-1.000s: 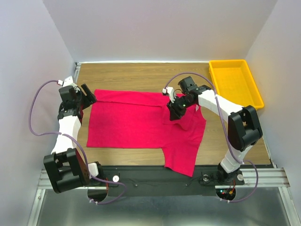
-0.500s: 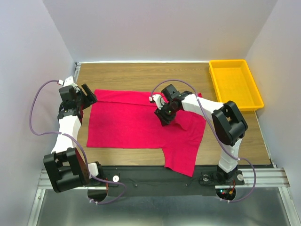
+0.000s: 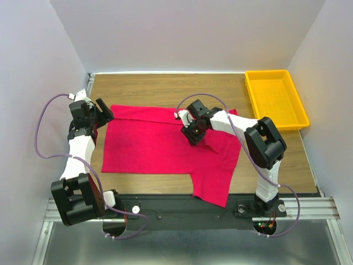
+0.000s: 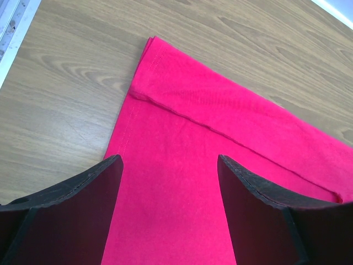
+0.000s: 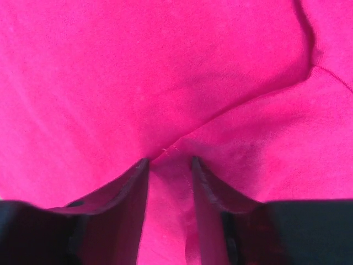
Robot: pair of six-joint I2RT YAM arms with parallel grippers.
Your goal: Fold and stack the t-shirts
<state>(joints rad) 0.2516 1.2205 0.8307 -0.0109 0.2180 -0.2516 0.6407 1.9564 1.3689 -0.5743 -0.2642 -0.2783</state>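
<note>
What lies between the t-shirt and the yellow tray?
Between t-shirt and yellow tray: bare wooden tabletop, crossed overhead by the right arm; top external view shows it.

Crimson-pink t-shirt spread on a wooden table, with 2 arms reaching over it.
The shirt lies mostly flat, with 1 lobe at its near right lapping over the table's near edge. The right gripper is down on the cloth in the shirt's upper right part, where the fabric is creased. The left gripper sits at the shirt's far-left corner. A yellow tray stands in the table's far right corner, apart from the shirt.
</note>
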